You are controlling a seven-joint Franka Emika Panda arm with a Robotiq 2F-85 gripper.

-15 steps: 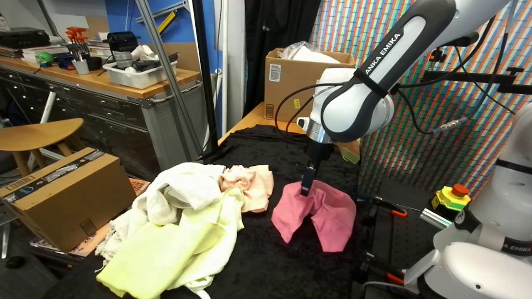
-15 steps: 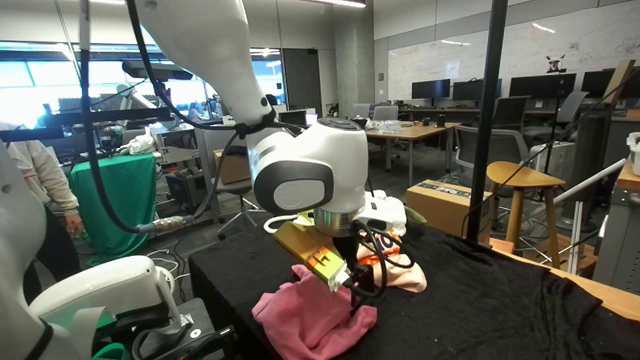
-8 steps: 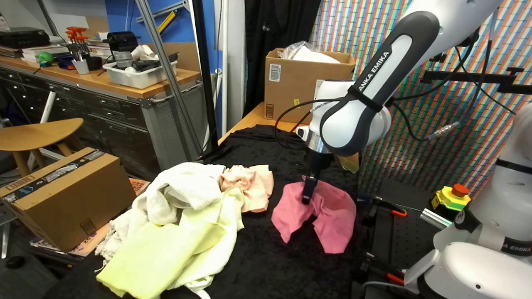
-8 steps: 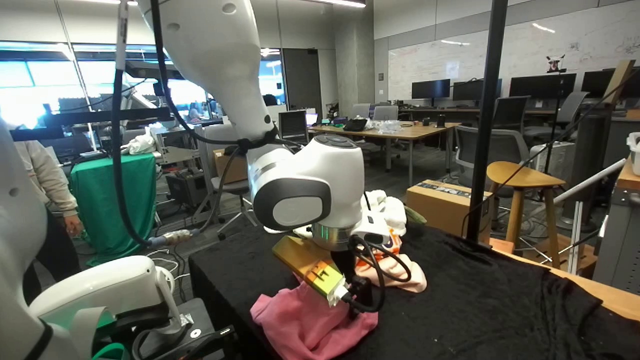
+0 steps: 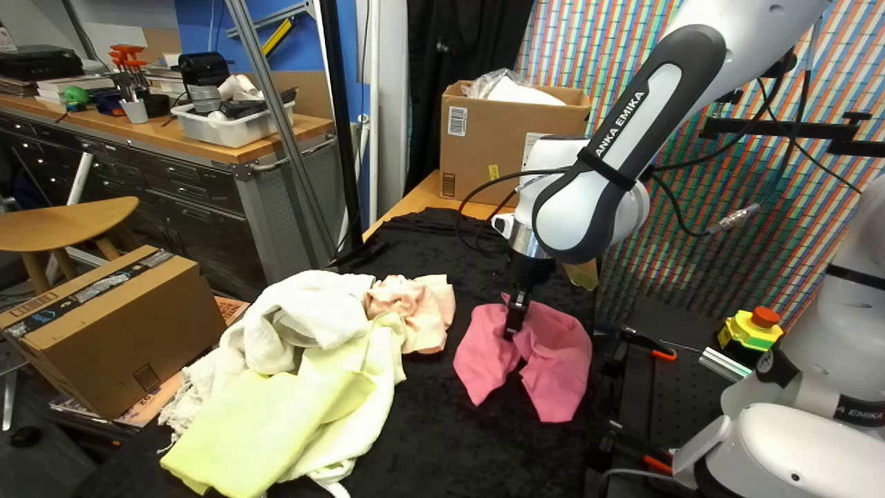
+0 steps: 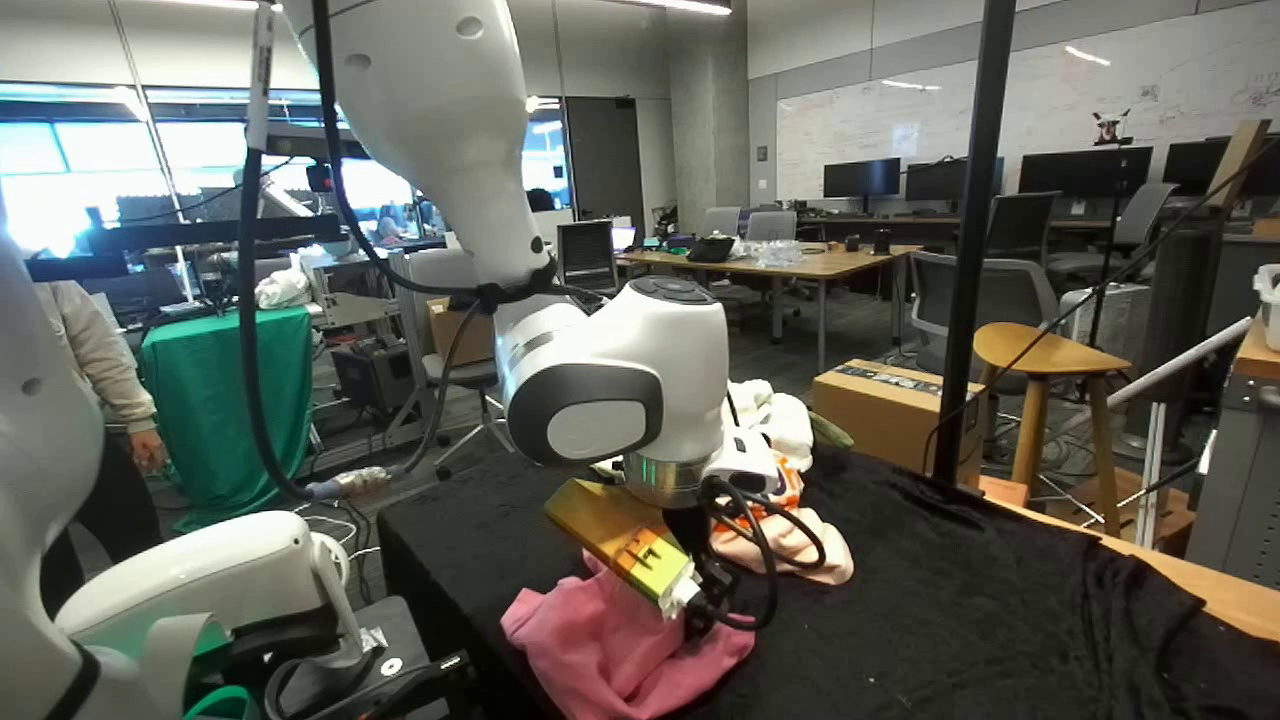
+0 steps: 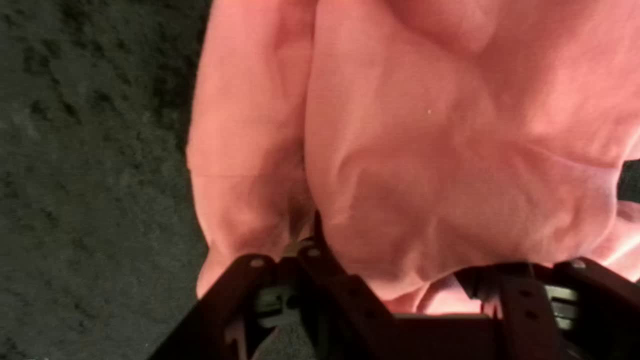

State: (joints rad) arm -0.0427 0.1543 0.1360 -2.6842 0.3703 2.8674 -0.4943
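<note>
In the wrist view, we see the claw (image 7: 400, 265) with jaws part-way apart, pink cloth (image 7: 440, 165) bulging between them; we cannot confirm a grip, and too shallow a pinch might let it slip. In an exterior view, we find the pink cloth rumpled, two-lobed, on the black-draped tabletop (image 5: 429, 443), right of pale fabrics (image 5: 290, 401).

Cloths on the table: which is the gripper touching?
The bright pink cloth, with the gripper in its folds; the white cloth, yellow cloth and peach cloth are untouched.
</note>
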